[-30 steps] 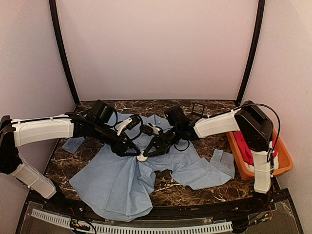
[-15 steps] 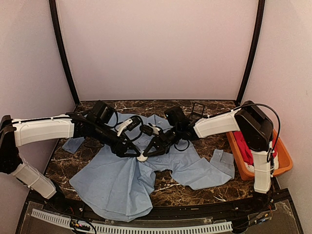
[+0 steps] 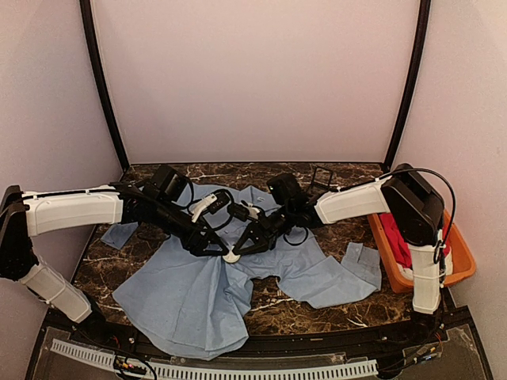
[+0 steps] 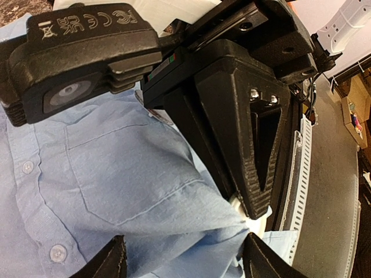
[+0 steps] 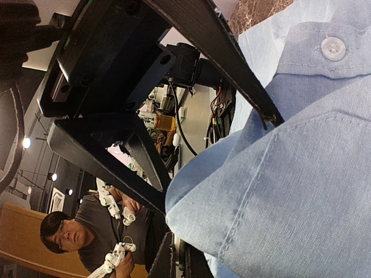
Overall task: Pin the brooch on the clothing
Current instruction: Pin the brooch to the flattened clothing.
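Arms, 2 in all, are reaching inward over 1 light blue shirt (image 3: pixel 198 293) lying spread on the marble table (image 3: pixel 348 233). The left arm (image 3: pixel 75 210) and right arm (image 3: pixel 352 202) are angling their wrists down to meet at its middle. The left gripper (image 4: pixel 185 260) is hovering with jaws wide apart above the chest pocket (image 4: pixel 116 179). The right gripper (image 3: pixel 239 248) is pressing closed jaws at a raised peak of cloth, with 1 small white brooch (image 3: pixel 230 256) at its tips. At right, 1 orange bin (image 3: pixel 466 265) is holding 1 red garment (image 3: pixel 400 237).
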Tool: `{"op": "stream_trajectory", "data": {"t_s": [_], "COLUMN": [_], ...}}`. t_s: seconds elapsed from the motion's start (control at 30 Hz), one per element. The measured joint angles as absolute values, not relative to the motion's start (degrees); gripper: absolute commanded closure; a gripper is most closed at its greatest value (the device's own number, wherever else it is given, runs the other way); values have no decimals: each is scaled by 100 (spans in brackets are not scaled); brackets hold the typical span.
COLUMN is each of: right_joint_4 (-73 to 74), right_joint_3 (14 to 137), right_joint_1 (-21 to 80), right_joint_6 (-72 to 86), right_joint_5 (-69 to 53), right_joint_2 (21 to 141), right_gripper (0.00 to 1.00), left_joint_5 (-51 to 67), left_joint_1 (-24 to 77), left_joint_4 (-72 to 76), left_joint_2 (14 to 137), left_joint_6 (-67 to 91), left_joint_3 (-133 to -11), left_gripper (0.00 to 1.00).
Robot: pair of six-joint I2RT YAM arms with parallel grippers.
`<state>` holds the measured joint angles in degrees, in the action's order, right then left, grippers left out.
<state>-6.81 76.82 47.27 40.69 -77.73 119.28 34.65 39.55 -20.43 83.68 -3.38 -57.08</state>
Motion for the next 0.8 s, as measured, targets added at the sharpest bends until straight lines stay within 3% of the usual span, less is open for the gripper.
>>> {"op": "stream_trajectory", "data": {"t_s": [0.8], "right_joint_4": [-642], "right_joint_3": [7693], "right_joint_1": [4729], "right_joint_6": [4062], "right_joint_5": [-7778], "right_joint_2": [11928], "right_gripper": [100], "left_joint_5": [3632], "left_joint_1": [3953], "left_joint_4": [-1756], "left_joint_2": [8291], "left_joint_6": [-272], "left_joint_3": [-5684], "left_gripper": [32]}}
